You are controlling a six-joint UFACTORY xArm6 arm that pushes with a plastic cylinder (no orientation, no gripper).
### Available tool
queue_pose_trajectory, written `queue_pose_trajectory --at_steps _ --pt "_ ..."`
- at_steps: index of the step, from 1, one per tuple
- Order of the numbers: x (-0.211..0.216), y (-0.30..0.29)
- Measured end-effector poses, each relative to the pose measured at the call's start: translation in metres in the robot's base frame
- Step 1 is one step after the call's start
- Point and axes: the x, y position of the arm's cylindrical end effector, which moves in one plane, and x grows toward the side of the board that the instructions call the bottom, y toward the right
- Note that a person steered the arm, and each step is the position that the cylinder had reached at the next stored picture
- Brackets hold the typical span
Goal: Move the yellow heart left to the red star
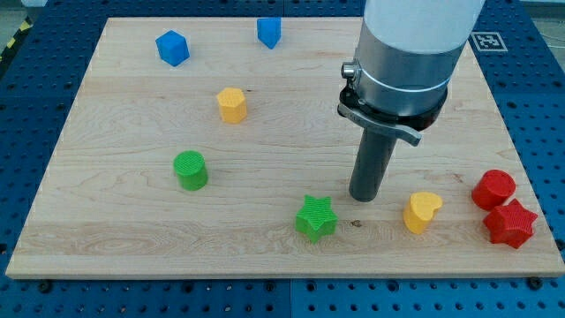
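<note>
The yellow heart (pixel 422 212) lies near the board's lower right. The red star (pixel 509 223) lies to its right, close to the board's right edge, with a clear gap between them. My tip (pixel 364 198) rests on the board just left of the yellow heart, a short gap apart, and up and right of the green star (pixel 315 218). The rod rises from the tip into the arm's large grey body at the view's top.
A red cylinder (pixel 493 188) sits just above the red star, touching or nearly so. A green cylinder (pixel 191 170) is at the left middle, a yellow hexagon (pixel 231 104) above it. Two blue blocks, one a cube (pixel 172 48) and another (pixel 269 32), lie near the top edge.
</note>
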Motion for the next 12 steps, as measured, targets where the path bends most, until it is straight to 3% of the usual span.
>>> queue_pose_trajectory --at_steps 3,8,9,12 --pt "0.023 0.056" --pt "0.036 0.077" --pt "0.026 0.039" --pt "0.013 0.012"
